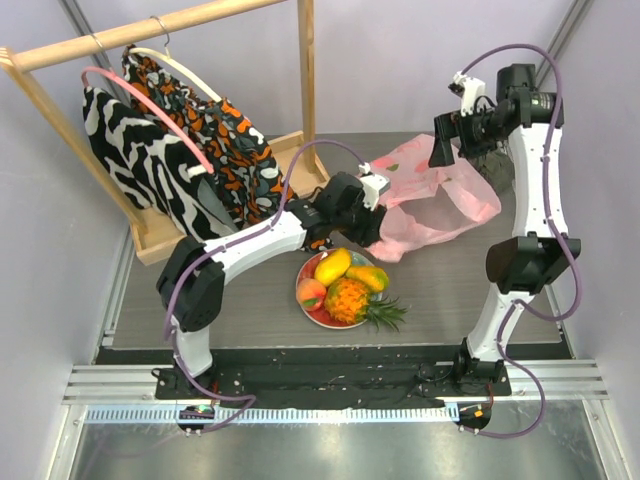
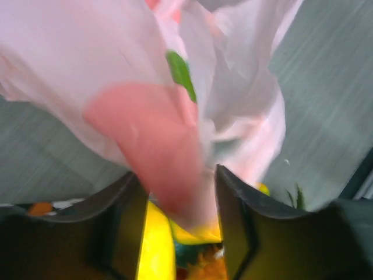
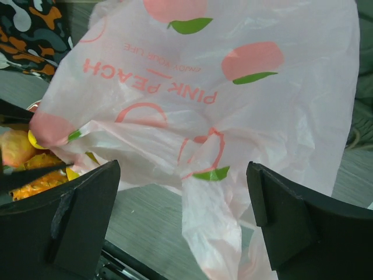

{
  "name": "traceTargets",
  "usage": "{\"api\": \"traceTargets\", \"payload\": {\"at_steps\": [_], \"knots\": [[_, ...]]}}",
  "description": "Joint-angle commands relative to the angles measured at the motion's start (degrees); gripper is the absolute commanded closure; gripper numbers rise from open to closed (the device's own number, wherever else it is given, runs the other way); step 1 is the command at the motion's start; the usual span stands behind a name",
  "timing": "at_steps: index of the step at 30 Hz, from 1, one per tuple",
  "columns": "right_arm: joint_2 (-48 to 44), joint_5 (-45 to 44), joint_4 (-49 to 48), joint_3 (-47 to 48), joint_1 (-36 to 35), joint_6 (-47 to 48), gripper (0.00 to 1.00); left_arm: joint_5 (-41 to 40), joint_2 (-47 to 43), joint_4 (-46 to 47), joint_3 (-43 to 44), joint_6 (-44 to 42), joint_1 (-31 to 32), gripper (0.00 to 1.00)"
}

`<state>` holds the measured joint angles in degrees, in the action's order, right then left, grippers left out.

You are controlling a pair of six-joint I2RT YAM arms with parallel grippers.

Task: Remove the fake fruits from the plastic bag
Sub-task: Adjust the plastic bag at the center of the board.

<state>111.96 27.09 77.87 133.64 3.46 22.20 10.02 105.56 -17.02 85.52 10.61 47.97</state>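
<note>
Pink and thin, the plastic bag [image 1: 440, 195] lies floppy on the grey table [image 1: 200, 300]. It stretches in a long line from near the middle out to the far right. The left gripper [image 2: 178, 175] is closing on the near corner of the bag, the end by the plate [image 1: 322, 321]. Its two fingers [image 2: 125, 221] are closing in on a bunched bit of pink plastic. The right gripper [image 3: 182, 169] hangs above the other end of the bag with its fingers spread wide, and it holds nothing. So the bag runs from one gripper to the other, and neither one has hold of it yet. The fake fruits [image 1: 345, 285] I can see sit piled on the plate, just on the near side of the left gripper. There is a yellow mango [image 1: 332, 266], a peach [image 1: 311, 293] and an orange pineapple [image 1: 352, 298] with green leaves. They are outside the bag. The bag looks flat, but I cannot tell if a small piece hides inside. I think the right gripper should come down on the far end next, so the bag can be lifted and checked. The plastic looks slippery and may slide out.
</note>
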Motion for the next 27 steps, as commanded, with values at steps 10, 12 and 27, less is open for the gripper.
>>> {"api": "traceTargets", "payload": {"at_steps": [10, 12, 27], "knots": [[-18.45, 15.62, 2.03, -37.22, -5.84, 17.88, 0.91, 0.43, -1.67, 4.18, 3.69, 2.48, -0.42, 1.0], [-17.57, 14.32, -3.11, -40.12, -5.84, 13.35, 0.91, 1.66, -2.37, 3.92, 3.52, 2.05, -0.42, 1.0], [-7.03, -7.18, -39.16, -45.57, -9.35, -4.52, 0.86, 9.76, -8.44, -8.12, 2.81, -8.05, -0.59, 1.0]]}}
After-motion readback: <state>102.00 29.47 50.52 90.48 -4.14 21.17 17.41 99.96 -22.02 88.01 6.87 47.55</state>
